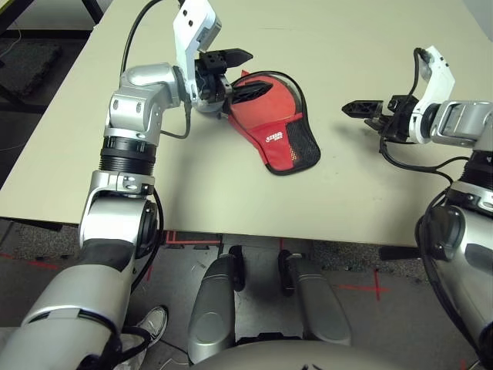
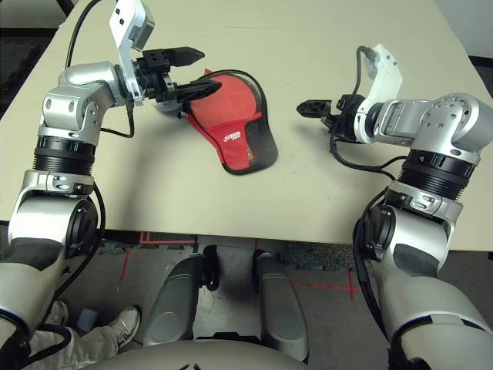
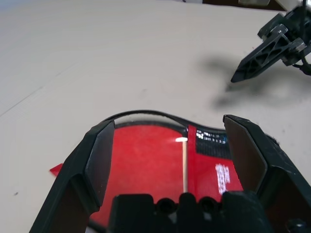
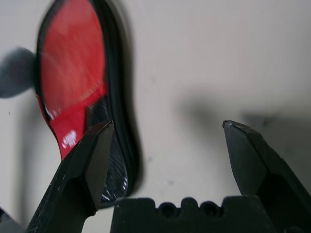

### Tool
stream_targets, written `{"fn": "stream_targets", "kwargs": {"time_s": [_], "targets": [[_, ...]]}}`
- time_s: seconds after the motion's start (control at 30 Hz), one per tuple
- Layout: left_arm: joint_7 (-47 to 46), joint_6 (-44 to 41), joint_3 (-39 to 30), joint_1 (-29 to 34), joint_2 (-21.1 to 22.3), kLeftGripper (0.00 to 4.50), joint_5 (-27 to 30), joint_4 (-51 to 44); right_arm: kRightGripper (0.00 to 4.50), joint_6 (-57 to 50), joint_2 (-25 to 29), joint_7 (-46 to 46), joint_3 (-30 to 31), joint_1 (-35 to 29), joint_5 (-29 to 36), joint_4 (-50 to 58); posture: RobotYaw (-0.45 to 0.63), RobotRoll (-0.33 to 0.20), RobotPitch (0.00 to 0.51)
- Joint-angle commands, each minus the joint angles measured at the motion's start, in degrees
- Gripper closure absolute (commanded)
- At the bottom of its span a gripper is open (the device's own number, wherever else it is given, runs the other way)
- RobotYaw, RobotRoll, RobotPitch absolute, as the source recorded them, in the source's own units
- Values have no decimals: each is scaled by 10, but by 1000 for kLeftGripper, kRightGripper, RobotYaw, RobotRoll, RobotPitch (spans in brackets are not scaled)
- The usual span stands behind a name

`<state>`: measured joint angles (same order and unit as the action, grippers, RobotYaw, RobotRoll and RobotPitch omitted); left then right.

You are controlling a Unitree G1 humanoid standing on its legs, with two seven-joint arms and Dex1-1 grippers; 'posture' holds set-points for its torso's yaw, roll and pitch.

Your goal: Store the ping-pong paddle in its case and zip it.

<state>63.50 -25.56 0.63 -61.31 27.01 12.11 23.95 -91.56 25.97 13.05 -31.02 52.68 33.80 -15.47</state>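
Note:
The case point(image 1: 281, 116) lies flat on the table, left of centre, with its black zipper rim, red logo panel and black mesh towards me. Red shows through its clear plastic side point(image 3: 146, 160); I cannot tell whether that is the ping-pong paddle's face. My left gripper point(image 1: 258, 71) hovers open over the case's far left end, one finger above the other, holding nothing. My right gripper point(image 1: 356, 114) is open and empty above bare table to the right of the case, pointing at it from a hand's width away. In the right wrist view the case point(image 4: 73, 73) lies beyond the right gripper point(image 4: 167, 124).
The beige table point(image 1: 231, 193) has bare room all around the case, and its front edge is close to me. A pale grey lump point(image 2: 163, 106) sits by the case's left end under my left gripper. A person's shoe point(image 1: 150, 324) is on the floor at lower left.

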Motion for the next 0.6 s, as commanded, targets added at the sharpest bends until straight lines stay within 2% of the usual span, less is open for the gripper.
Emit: {"fn": "stream_targets", "kwargs": {"time_s": [0.03,0.3,0.47,0.6], "targets": [[27,-31,22,27,18,0,13,-44,17,-9,-2,-63,3,-24,90,-43,41,0,247],[29,-65,33,57,32,0,25,-87,17,-9,-17,-259,7,-40,320,-125,51,0,247],[25,-72,34,56,32,0,30,-91,17,-9,-32,-361,43,-49,460,-135,57,0,244],[25,-74,34,56,32,0,32,-91,17,-9,-51,-436,64,-56,542,-129,57,0,241]]}}
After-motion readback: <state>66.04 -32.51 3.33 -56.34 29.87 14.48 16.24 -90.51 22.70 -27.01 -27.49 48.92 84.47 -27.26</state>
